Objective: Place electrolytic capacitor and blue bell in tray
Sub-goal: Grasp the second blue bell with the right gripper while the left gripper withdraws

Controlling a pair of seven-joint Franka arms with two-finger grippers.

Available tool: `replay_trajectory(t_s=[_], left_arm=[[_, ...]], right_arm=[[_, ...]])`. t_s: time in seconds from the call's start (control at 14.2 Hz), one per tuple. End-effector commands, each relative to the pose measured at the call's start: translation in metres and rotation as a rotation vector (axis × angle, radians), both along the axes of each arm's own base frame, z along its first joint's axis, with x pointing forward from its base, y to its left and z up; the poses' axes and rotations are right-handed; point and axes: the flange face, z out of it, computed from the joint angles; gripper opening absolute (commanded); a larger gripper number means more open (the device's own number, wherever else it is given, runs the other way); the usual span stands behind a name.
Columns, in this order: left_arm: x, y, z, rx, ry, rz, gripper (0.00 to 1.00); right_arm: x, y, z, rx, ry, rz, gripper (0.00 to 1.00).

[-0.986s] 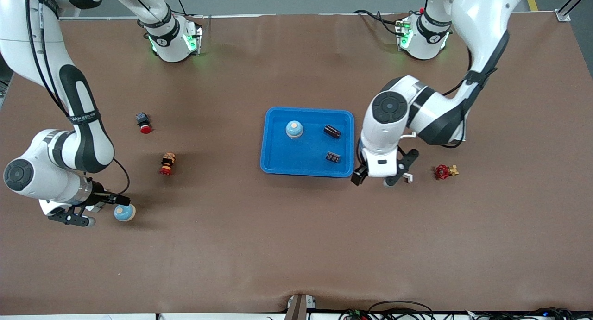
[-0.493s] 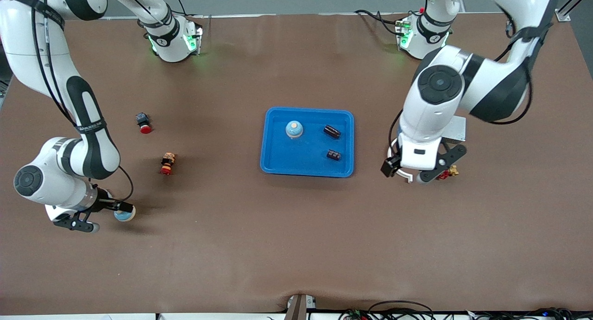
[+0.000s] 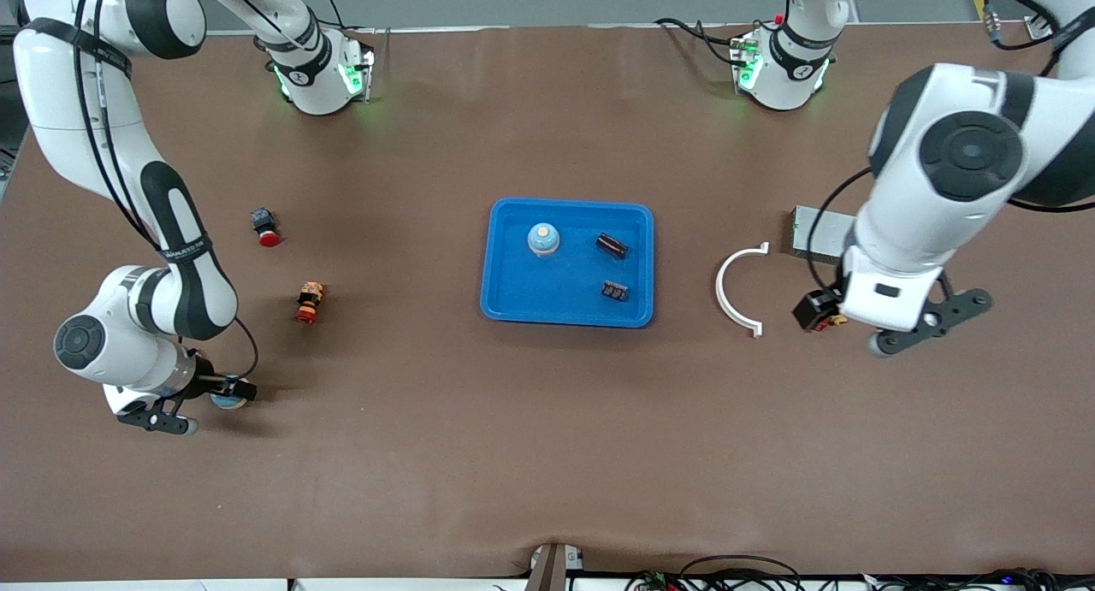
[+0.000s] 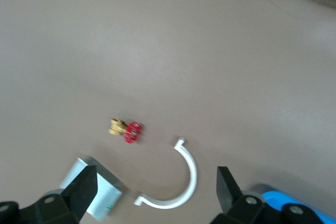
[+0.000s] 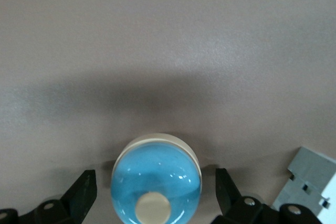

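The blue tray [image 3: 505,300] lies mid-table and holds one blue bell [image 3: 543,239] and two dark electrolytic capacitors [image 3: 611,245] [image 3: 615,291]. A second blue bell [image 3: 224,398] [image 5: 156,179] stands on the table toward the right arm's end. My right gripper [image 3: 210,405] [image 5: 156,195] is open, low at the table, with one finger on each side of that bell and not touching it. My left gripper [image 3: 847,328] [image 4: 156,190] hangs open and holds nothing, over the red valve [image 3: 834,323] [image 4: 128,130]. A corner of the tray [image 4: 294,203] shows in the left wrist view.
A white C-shaped clamp [image 3: 737,289] [image 4: 181,184] lies between the tray and the valve. A small grey metal box [image 3: 817,232] [image 4: 100,195] sits beside it. Two small parts with red tips [image 3: 266,227] [image 3: 309,303] lie toward the right arm's end.
The left arm has swung from beside the tray out toward its own end of the table, uncovering the clamp and grey box. The right gripper has shifted over the second bell.
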Motion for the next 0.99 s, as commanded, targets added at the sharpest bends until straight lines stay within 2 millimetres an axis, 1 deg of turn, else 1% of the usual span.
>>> replay_trajectory(t_s=[0.0, 0.07, 0.14, 0.28, 0.35, 0.42, 0.56, 0.63, 0.77, 0.85, 0.92], left_arm=[[-0.027, 0.025, 0.051, 0.024, 0.045, -0.111, 1.00], [-0.035, 0.039, 0.068, 0.002, 0.056, -0.132, 1.00], [-0.041, 0.054, 0.078, -0.019, 0.076, -0.163, 1.00], [-0.056, 0.072, 0.101, -0.017, 0.096, -0.243, 1.00], [-0.064, 0.078, 0.107, -0.008, 0.118, -0.254, 1.00], [-0.072, 0.081, 0.114, -0.014, 0.133, -0.247, 1.00], [-0.086, 0.085, 0.122, -0.067, 0.162, -0.234, 1.00], [-0.092, 0.087, 0.124, -0.069, 0.171, -0.228, 1.00], [-0.102, 0.089, 0.128, -0.068, 0.159, -0.227, 1.00], [-0.107, 0.089, 0.133, -0.075, 0.139, -0.229, 1.00], [-0.114, 0.089, 0.131, -0.088, 0.135, -0.230, 1.00]], right_arm=[[0.008, 0.002, -0.002, 0.005, -0.007, -0.003, 1.00], [0.008, 0.002, -0.001, 0.005, -0.008, -0.003, 1.00], [0.008, 0.002, -0.001, 0.004, -0.008, -0.002, 1.00], [0.008, 0.002, -0.001, 0.000, -0.008, 0.001, 1.00], [0.008, 0.002, -0.002, -0.001, -0.006, 0.005, 1.00], [0.008, 0.002, -0.001, -0.002, -0.007, 0.016, 0.81], [0.008, 0.002, -0.002, 0.003, -0.005, -0.001, 0.25], [0.008, 0.004, -0.001, 0.011, -0.006, -0.014, 0.00], [0.011, 0.007, 0.002, 0.012, -0.011, -0.045, 0.00], [0.014, 0.015, 0.007, 0.012, -0.019, -0.034, 0.00], [0.016, 0.019, 0.011, 0.014, -0.019, -0.031, 0.00]])
